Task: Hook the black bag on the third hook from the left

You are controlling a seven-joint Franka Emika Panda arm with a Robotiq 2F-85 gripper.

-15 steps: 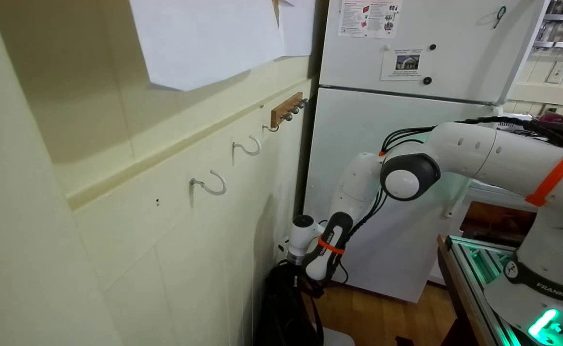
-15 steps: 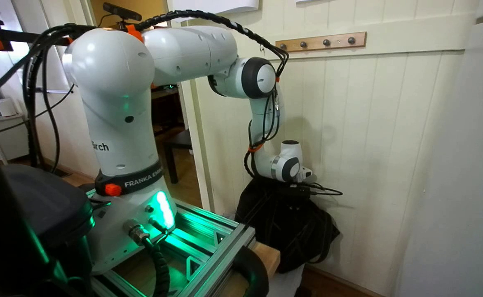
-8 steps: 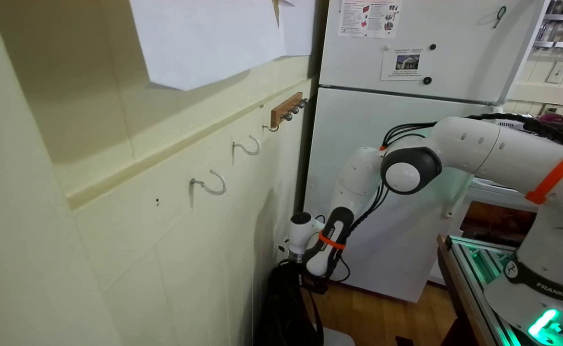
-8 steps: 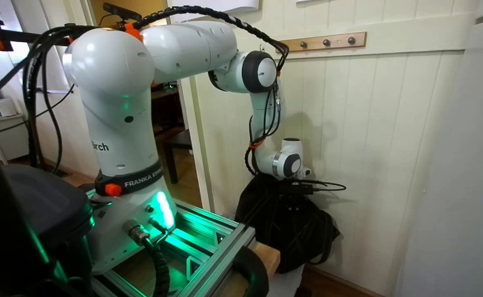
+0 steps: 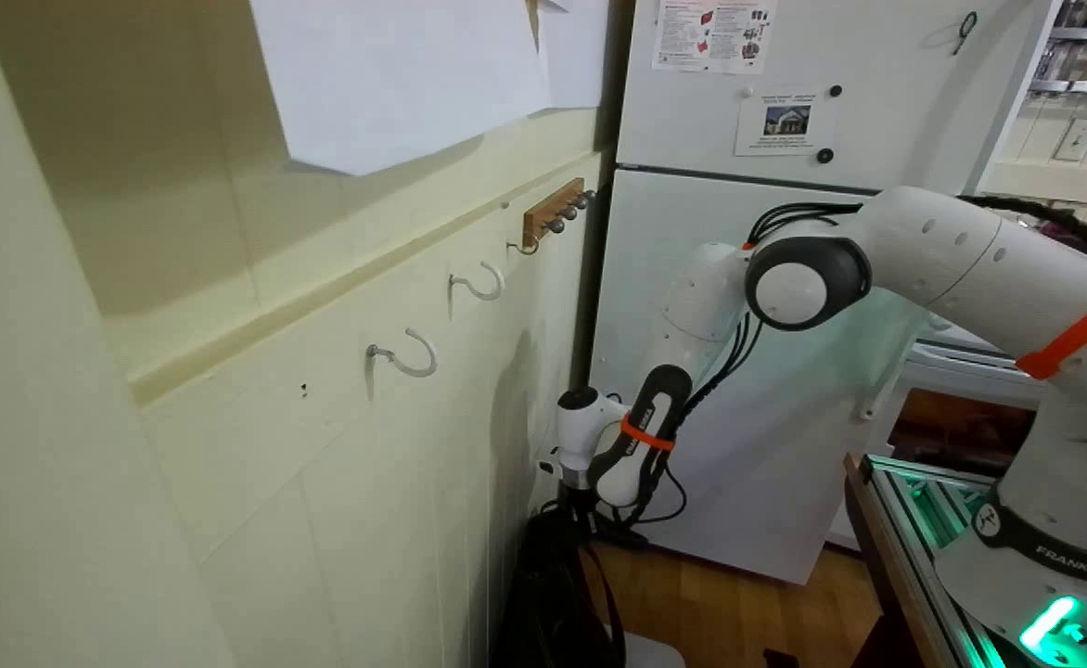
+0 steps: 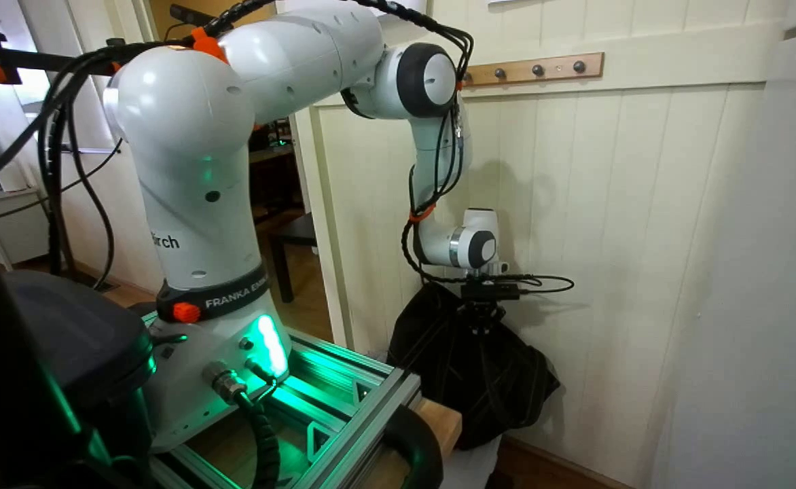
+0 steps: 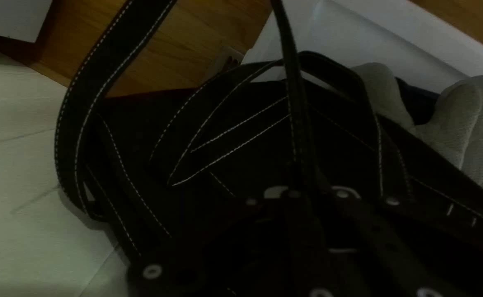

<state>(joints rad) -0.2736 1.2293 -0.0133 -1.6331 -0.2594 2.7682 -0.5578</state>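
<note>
- Low toward five o'clock in the wrist view, the black two-fingered gripper (image 7: 310, 193) looks clenched on a black fabric strap (image 7: 300, 123) with pale stitching, which leads off toward twelve; how deep the pinch goes is too dark to judge, and a shallow one might slide under load.
- Between nine and ten o'clock from it hangs a wide loose black loop (image 7: 67, 136) of strapping; carried high, that slack might snag before the gripped strap seats.
- Below, in an exterior view, the slumped black fabric bag (image 6: 469, 380) rests low beside the cream panelled wall (image 6: 629, 238), not yet hung; lifted by one strap, it would probably tip and swing.
- At the bag's seven o'clock, the brown wooden bench edge (image 6: 443, 417) could catch it if the lift went sideways too early.
- Farthest, between eleven and twelve o'clock from the gripper in an exterior view, the small dull-gold curved hook (image 5: 529, 252) counts third from the left. It crowds the brown wooden knob rack (image 5: 548, 211), so a twisted strap could foul that rack or drop onto the neighbouring white curved hook (image 5: 488, 297).
</note>
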